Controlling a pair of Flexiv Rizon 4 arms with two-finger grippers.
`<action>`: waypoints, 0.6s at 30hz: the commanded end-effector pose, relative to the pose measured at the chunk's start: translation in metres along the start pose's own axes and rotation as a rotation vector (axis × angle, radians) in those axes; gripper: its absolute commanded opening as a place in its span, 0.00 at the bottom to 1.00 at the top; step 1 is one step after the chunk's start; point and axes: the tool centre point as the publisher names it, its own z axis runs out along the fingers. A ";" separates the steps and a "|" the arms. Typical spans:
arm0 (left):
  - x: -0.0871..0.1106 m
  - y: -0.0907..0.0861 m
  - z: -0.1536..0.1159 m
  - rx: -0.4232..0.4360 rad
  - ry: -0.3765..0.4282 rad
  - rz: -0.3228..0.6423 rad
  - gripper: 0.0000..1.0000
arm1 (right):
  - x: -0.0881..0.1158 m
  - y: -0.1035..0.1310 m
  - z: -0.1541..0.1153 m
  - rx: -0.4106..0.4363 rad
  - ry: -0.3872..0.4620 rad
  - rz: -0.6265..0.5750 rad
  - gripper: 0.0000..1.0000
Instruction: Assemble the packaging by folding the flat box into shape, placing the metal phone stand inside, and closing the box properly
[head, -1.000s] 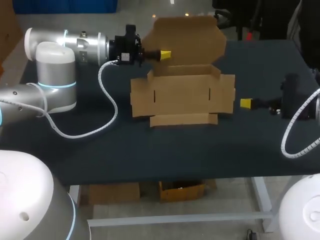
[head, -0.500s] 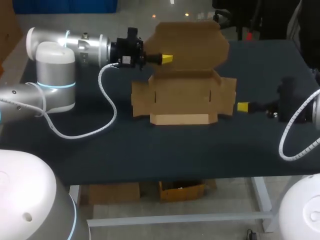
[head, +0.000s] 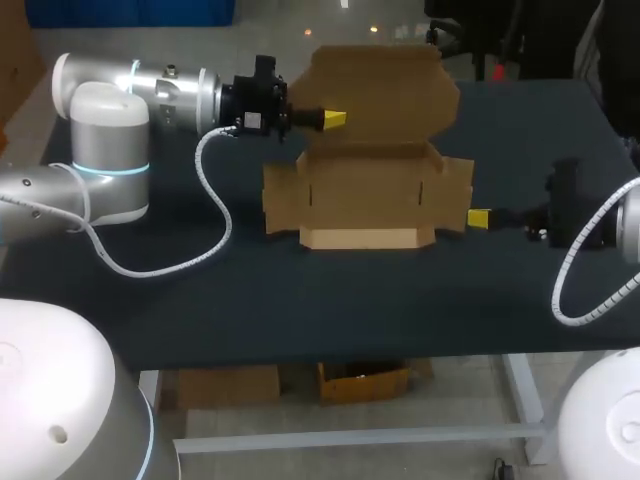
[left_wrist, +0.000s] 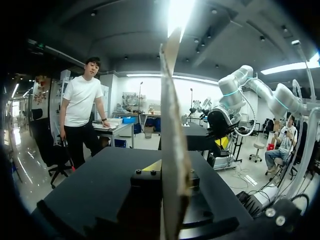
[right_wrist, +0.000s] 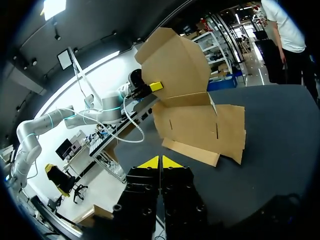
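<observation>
Left fingers (head: 333, 119) clamp upright lid (head: 385, 90), box (head: 365, 195) crosswise

The left arm (head: 160, 92) enters from the far left, its forearm stretched level along the back of the desk (head: 300, 300), wrist horizontal. The left jaws point rightward and are clamped on the raised lid of the box (head: 380, 85), one yellow tip (head: 334, 119) showing on its near face. The right arm (head: 575, 210) lies low at the right side. The right jaws are pressed together with nothing between them, pointing left.
</observation>
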 end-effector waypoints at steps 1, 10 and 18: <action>0.001 0.001 -0.001 0.004 0.004 0.002 0.00 | 0.002 -0.007 0.012 -0.012 -0.055 -0.018 0.00; 0.002 0.001 -0.001 0.005 0.006 0.002 0.00 | 0.003 -0.023 0.029 -0.087 -0.128 -0.055 0.00; 0.002 0.001 -0.001 0.005 0.006 0.002 0.00 | 0.003 -0.023 0.029 -0.087 -0.128 -0.055 0.00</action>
